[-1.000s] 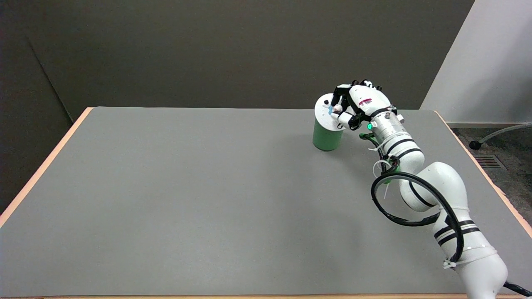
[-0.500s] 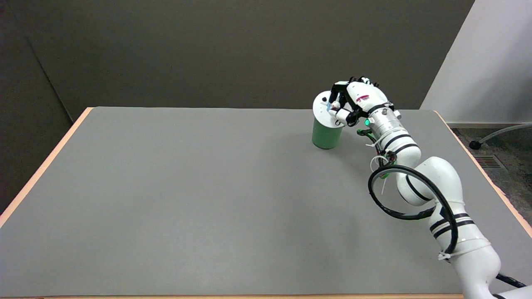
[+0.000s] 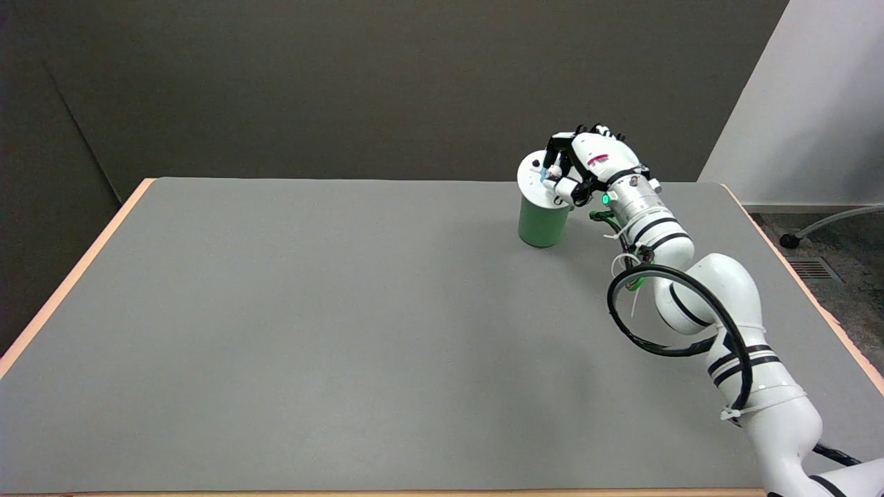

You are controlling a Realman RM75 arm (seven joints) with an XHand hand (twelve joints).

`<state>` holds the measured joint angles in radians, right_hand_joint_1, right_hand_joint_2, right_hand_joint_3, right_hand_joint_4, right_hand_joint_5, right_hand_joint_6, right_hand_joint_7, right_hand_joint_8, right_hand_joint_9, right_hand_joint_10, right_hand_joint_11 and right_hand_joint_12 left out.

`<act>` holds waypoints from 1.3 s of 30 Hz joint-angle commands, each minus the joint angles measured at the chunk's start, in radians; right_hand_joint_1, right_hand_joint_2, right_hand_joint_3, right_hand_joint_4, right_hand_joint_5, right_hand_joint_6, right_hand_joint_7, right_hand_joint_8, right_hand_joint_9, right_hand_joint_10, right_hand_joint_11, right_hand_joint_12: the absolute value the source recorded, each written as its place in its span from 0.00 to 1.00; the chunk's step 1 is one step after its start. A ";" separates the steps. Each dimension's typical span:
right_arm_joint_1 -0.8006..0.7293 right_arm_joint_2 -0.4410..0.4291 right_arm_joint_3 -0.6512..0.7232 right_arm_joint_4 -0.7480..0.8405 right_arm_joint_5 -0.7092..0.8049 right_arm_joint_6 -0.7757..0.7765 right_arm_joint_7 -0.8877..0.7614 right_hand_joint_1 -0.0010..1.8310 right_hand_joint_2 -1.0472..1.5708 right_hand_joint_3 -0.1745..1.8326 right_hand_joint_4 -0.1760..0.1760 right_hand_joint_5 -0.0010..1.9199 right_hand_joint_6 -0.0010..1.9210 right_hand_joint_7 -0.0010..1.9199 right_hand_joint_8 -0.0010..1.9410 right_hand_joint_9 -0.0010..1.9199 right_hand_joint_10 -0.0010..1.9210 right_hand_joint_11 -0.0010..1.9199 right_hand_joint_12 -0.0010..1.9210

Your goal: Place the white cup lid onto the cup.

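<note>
Grey matte counter (image 3: 311,331) fills the lower & middle frame, flat, w/ a thin pale orange-wood edge along its left and right sides. Nearest, at lower right, the right arm comes in: smooth white glossy shells w/ black bands, a black cable looped beside it and held by white zip ties. Following it up toward the upper right of the frame, the metal wrist shows a small green light, then the right hand (image 3: 580,166), black-and-white, hard plastic look. Its fingers are curled in on the right side of the white cup lid (image 3: 535,179), so I read it as gripping the lid; exact contact pts are too small to make out. Lid is a thin round disc, matte white, w/ a small dark spot near its far-left rim. It sits over the mouth of the green cup (image 3: 543,224), which stands upright on the counter at upper right, tapered, narrower at the base, smooth-sided. Lid looks tilted up toward the camera, not flat on the rim, but can't tell if any edge is seated. Judgement: task approx. at its last step; lid is brought to the cup, left is levelling it, pressing it on, then letting go. Behind: dark plain wall, pale wall at far right.
</note>
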<state>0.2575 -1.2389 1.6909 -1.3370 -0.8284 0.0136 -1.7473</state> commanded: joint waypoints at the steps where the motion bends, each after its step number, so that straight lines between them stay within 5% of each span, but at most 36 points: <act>1: 0.013 -0.004 -0.004 0.042 -0.009 -0.002 0.001 0.61 0.87 0.13 0.61 0.37 0.73 0.35 0.76 0.21 0.58 0.00 0.77; 12: 0.007 -0.005 0.004 0.046 -0.009 -0.006 0.000 0.62 0.86 0.14 0.58 0.38 0.69 0.36 0.76 0.21 0.53 0.00 0.76; 13: 0.007 -0.005 0.004 0.042 -0.009 -0.008 0.000 0.61 0.84 0.21 0.59 0.39 0.57 0.38 0.61 0.22 0.50 0.00 0.73; 14: 0.008 -0.005 0.004 0.039 -0.010 -0.009 0.000 0.59 0.76 0.44 0.52 0.39 0.13 0.39 0.16 0.20 0.46 0.00 0.67; 16: 0.012 -0.005 0.004 0.026 -0.010 -0.009 0.000 0.59 0.75 0.47 0.48 0.35 0.09 0.37 0.10 0.20 0.43 0.00 0.64; 17: 0.014 -0.004 0.005 0.022 -0.010 -0.010 0.000 0.59 0.72 0.55 0.47 0.31 0.10 0.34 0.10 0.20 0.40 0.00 0.66; 20: 0.020 0.000 0.009 0.001 -0.010 -0.011 0.000 0.57 0.70 0.59 0.43 0.25 0.09 0.29 0.09 0.20 0.39 0.00 0.64; 39: -0.061 -0.005 0.116 -0.228 -0.009 0.000 0.000 0.50 0.64 0.57 0.49 0.23 0.09 0.27 0.09 0.20 0.36 0.00 0.57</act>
<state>0.2659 -1.2399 1.7188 -1.3934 -0.8377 0.0051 -1.7474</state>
